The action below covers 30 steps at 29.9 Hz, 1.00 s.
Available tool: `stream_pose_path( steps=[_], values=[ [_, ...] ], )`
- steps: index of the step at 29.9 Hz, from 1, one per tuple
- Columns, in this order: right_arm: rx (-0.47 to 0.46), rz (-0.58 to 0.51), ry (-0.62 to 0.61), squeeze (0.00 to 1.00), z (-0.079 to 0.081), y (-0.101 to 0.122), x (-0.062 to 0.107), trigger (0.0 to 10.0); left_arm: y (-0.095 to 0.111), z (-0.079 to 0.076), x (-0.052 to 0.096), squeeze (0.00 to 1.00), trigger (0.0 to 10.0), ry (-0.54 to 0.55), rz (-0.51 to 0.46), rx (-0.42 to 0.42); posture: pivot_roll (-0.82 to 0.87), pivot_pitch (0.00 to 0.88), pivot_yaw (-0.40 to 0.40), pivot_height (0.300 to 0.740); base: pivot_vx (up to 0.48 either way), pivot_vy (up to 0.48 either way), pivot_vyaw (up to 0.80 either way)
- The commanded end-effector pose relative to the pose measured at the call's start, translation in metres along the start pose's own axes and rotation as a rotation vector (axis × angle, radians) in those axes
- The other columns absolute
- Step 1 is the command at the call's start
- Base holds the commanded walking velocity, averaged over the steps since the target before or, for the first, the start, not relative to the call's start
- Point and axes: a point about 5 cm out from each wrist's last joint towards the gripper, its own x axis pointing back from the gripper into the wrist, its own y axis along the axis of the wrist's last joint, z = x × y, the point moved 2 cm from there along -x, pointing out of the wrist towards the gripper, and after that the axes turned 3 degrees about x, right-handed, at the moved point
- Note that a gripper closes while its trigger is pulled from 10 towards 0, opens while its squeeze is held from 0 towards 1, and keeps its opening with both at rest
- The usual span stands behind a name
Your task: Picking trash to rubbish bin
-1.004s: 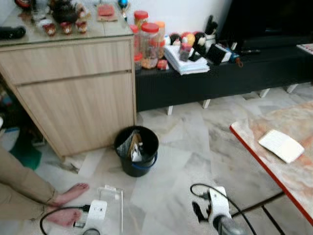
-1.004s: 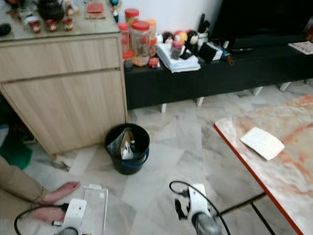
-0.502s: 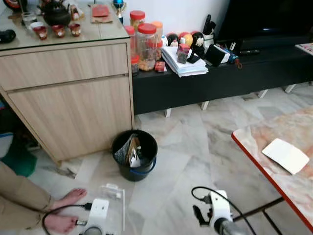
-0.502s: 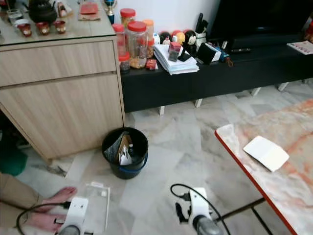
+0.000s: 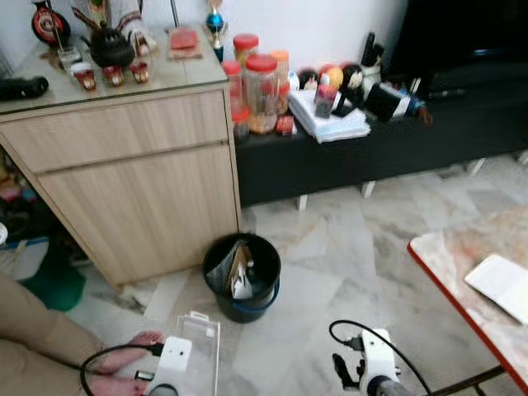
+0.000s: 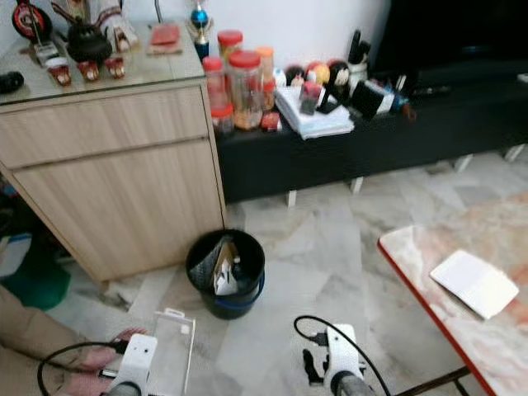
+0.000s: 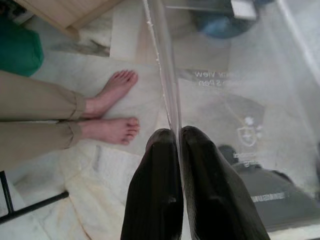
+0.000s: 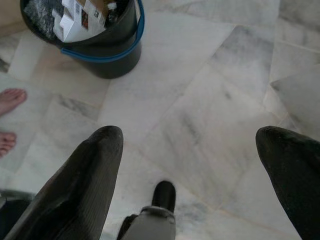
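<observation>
A clear plastic package (image 7: 235,100) is pinched between the fingers of the left gripper (image 7: 179,137) above a pale marble floor (image 5: 346,247). The right gripper (image 8: 190,145) is spread wide over bare tiles. A black rubbish bin (image 5: 242,276), already holding scraps, is set before a wooden cabinet (image 5: 132,181). A dark low console (image 5: 371,148) is cluttered with jars. A person's bare feet (image 7: 112,112) are seen nearby.
</observation>
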Motion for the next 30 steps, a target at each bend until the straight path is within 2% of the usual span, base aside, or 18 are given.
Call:
stream_pose_path(
  steps=[1,6,20,30],
  values=[
    [0.012,0.002,0.008,0.00,0.0064,0.0008,-0.0013,10.0,-0.0083,0.0069,0.0013,0.00,10.0,0.019,0.024,0.006,0.05,0.057,-0.019,0.740,0.285,0.000,0.73],
    [-0.024,-0.003,-0.005,0.00,0.0046,0.0014,-0.0012,10.0,-0.0115,0.0061,0.0021,0.00,10.0,0.016,0.034,0.001,0.04,0.043,-0.019,0.740,0.288,0.000,0.29],
    [0.001,0.001,0.003,0.00,0.0042,0.0040,-0.0020,10.0,-0.0115,0.0033,0.0023,0.00,10.0,0.014,0.037,0.000,0.05,0.025,-0.037,0.740,0.289,0.000,0.00],
    [0.025,0.004,0.011,0.00,0.0037,0.0030,-0.0015,10.0,-0.0094,0.0035,0.0018,0.00,10.0,0.022,0.033,0.013,0.06,0.055,-0.058,0.740,0.291,0.000,0.08]
  ],
)
